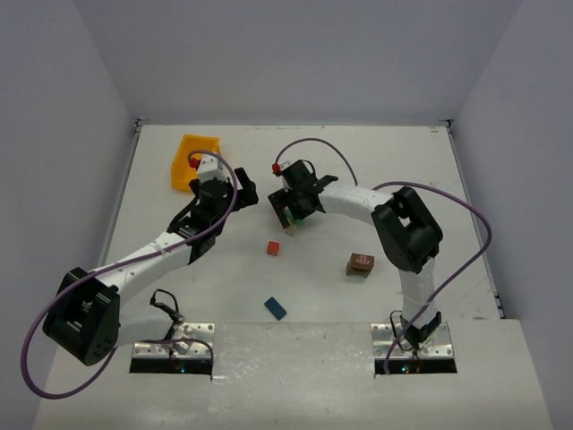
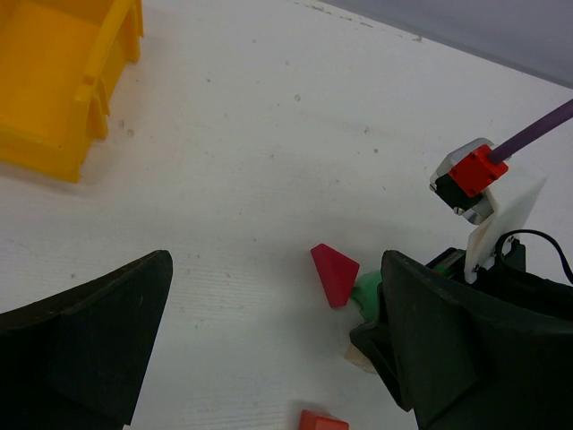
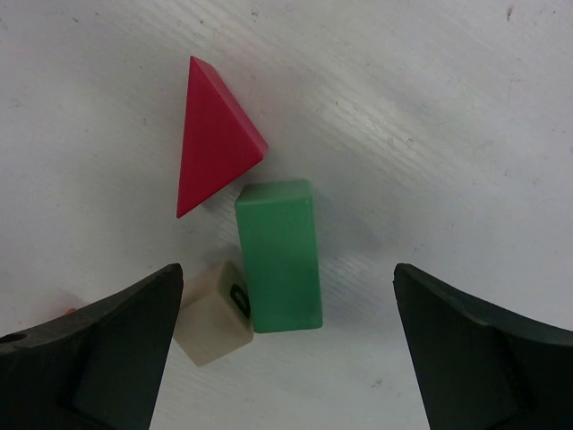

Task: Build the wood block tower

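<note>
No tower stands. In the right wrist view a magenta-red triangular prism, a green brick and a cream cube lie flat on the table, touching one another. My right gripper hangs open over them, jaws wide either side of the green brick and cream cube, empty. My left gripper is open and empty just left of the same cluster; it sees the prism and a red cube. From above, the right gripper covers the cluster and the left gripper is close beside it.
A red cube, a brown block and a blue block lie apart nearer the arm bases. A yellow-orange bin stands at the back left, behind the left gripper; it also shows in the left wrist view.
</note>
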